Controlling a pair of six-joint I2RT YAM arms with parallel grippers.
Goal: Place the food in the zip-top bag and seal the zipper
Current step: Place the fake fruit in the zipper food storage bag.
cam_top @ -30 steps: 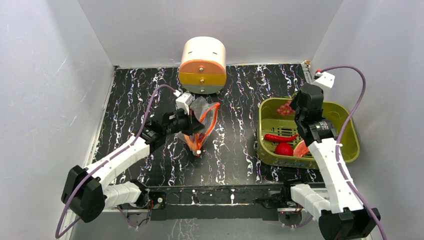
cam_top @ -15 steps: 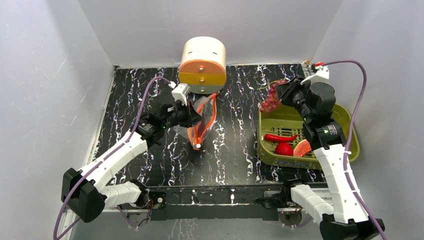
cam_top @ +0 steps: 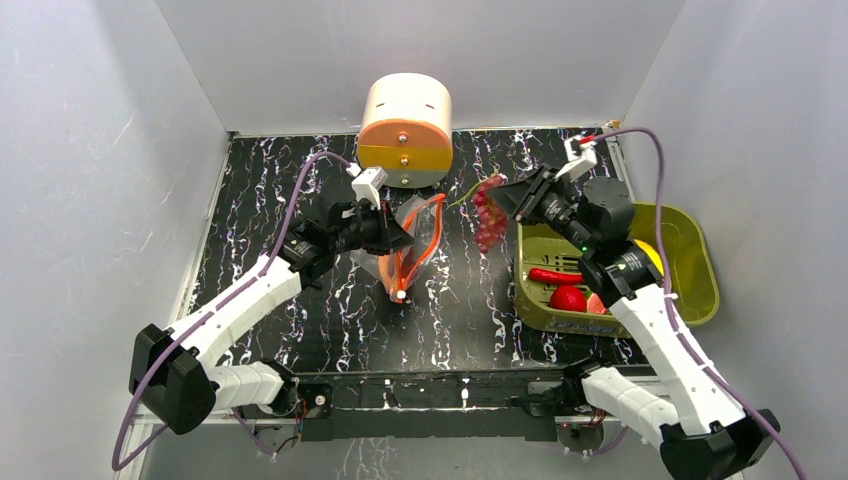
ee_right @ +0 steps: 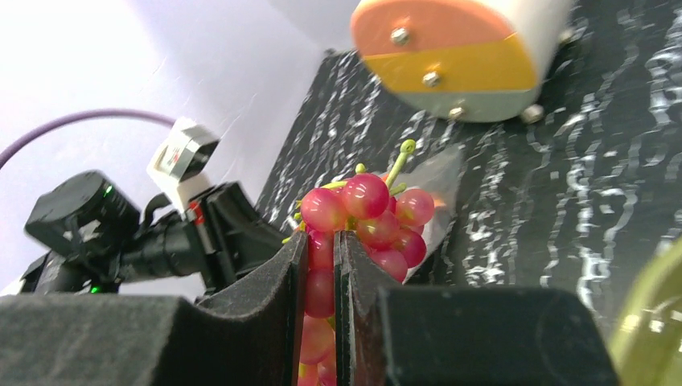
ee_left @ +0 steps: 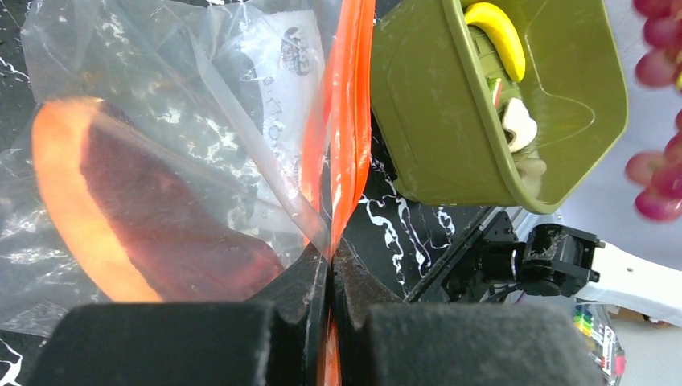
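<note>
The clear zip-top bag (cam_top: 405, 240) stands mid-table, held up by its orange-red zipper (cam_top: 428, 232), with the white slider (cam_top: 399, 296) at the low end. My left gripper (cam_top: 385, 232) is shut on the zipper strip (ee_left: 346, 121), pinched at the fingertips (ee_left: 330, 265). An orange-and-dark-red slice (ee_left: 137, 217) lies inside the bag (ee_left: 161, 80). My right gripper (cam_top: 512, 200) is shut on a bunch of pink-red toy grapes (cam_top: 489, 212), held in the air right of the bag. The grapes (ee_right: 378, 213) bulge past the gripper (ee_right: 322, 241).
The olive-green bin (cam_top: 690, 285) at the right holds a red chili (cam_top: 560, 274), a red round fruit (cam_top: 568, 298) and a yellow banana (ee_left: 499, 36). A round cream-and-orange drum (cam_top: 405, 130) stands at the back. White walls close in on both sides.
My right gripper has lifted the grapes out of the bin and carried them left toward the bag. My left gripper has risen slightly, still holding the zipper.
</note>
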